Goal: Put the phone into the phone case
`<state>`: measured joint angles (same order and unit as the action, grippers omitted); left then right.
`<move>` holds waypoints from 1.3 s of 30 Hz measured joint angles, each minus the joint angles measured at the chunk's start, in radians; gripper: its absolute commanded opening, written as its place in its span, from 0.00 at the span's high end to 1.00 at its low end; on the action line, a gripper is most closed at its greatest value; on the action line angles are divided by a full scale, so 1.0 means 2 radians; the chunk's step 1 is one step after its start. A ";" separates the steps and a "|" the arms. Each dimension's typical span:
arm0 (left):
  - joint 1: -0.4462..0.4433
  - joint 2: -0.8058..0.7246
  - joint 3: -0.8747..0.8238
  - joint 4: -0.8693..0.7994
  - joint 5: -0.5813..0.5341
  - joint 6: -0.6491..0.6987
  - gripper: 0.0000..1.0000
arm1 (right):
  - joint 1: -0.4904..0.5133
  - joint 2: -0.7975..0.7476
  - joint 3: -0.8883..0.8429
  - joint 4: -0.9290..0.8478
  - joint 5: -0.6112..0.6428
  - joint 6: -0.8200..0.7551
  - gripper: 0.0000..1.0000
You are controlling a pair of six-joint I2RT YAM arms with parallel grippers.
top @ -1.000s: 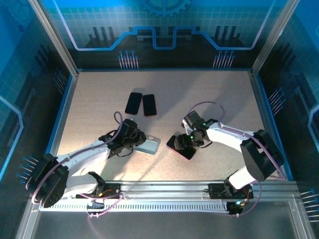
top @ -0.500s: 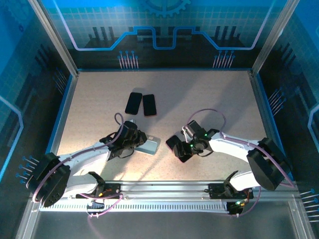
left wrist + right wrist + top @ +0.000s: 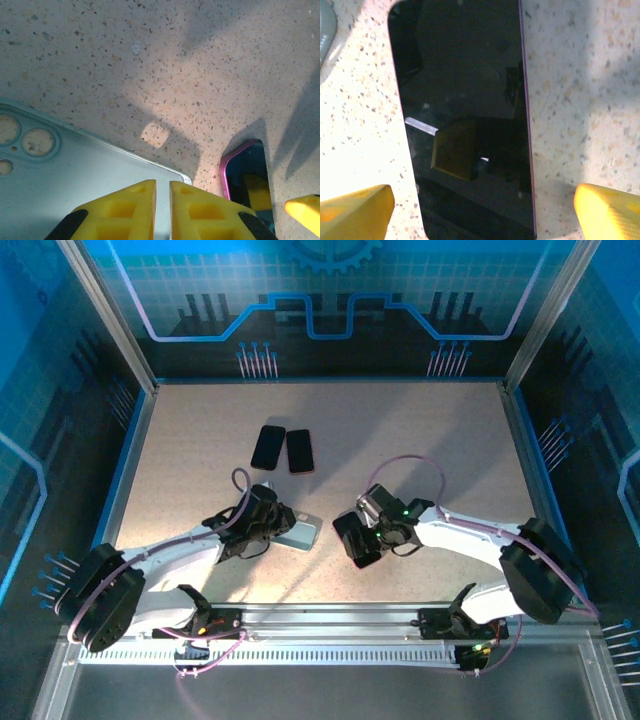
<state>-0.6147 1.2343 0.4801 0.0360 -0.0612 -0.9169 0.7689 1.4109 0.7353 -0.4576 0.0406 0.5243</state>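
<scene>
The light blue-grey phone case (image 3: pixel 302 533) lies flat on the table, and its camera cut-outs show in the left wrist view (image 3: pixel 75 185). My left gripper (image 3: pixel 283 529) is nearly shut, with its yellow fingertips (image 3: pixel 135 205) down on the case near one corner. Just right of the case lies the phone (image 3: pixel 350 542), black with a pink rim (image 3: pixel 245 172), screen up. My right gripper (image 3: pixel 366 536) hangs open over it. In the right wrist view the phone (image 3: pixel 465 100) lies between the gripper's (image 3: pixel 480 212) wide-spread fingers, which do not touch it.
Two more dark phones (image 3: pixel 268 447) (image 3: pixel 299 450) lie side by side farther back. A corner of the case (image 3: pixel 325 25) is close to the phone's far end. Blue walls fence the table, and a metal rail (image 3: pixel 330 620) runs along the near edge.
My right gripper has moved slightly toward the near edge over the phone and spread its fingers wider. The phone has turned slightly. The left gripper and the case have stayed put.
</scene>
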 measured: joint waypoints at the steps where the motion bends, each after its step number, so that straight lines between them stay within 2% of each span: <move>1: -0.001 0.001 0.000 0.000 -0.001 0.000 0.85 | 0.002 0.009 0.008 -0.001 0.003 -0.005 0.05; 14: -0.006 0.002 0.000 0.000 -0.015 0.000 0.84 | 0.027 0.096 0.058 -0.005 0.023 -0.049 0.06; 24: -0.006 0.001 0.000 -0.003 -0.016 0.000 0.84 | 0.058 0.131 0.092 -0.040 0.076 -0.046 0.18; 29: -0.006 0.001 0.000 -0.014 -0.017 0.000 0.83 | 0.071 0.140 0.102 -0.046 0.091 -0.043 0.36; 32: -0.006 0.001 0.000 -0.016 -0.016 0.001 0.74 | 0.071 0.141 0.102 -0.048 0.094 -0.040 0.40; 36: -0.007 0.001 0.000 -0.015 -0.014 -0.002 0.59 | 0.071 0.134 0.101 -0.048 0.094 -0.043 0.41; 39: -0.007 0.001 0.001 -0.011 -0.005 -0.002 0.54 | 0.071 0.129 0.100 -0.048 0.094 -0.052 0.41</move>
<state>-0.6292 1.2362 0.4816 0.0135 -0.0704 -0.9218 0.9108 1.6691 0.9356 -0.5537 0.2283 0.4206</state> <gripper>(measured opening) 0.441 0.649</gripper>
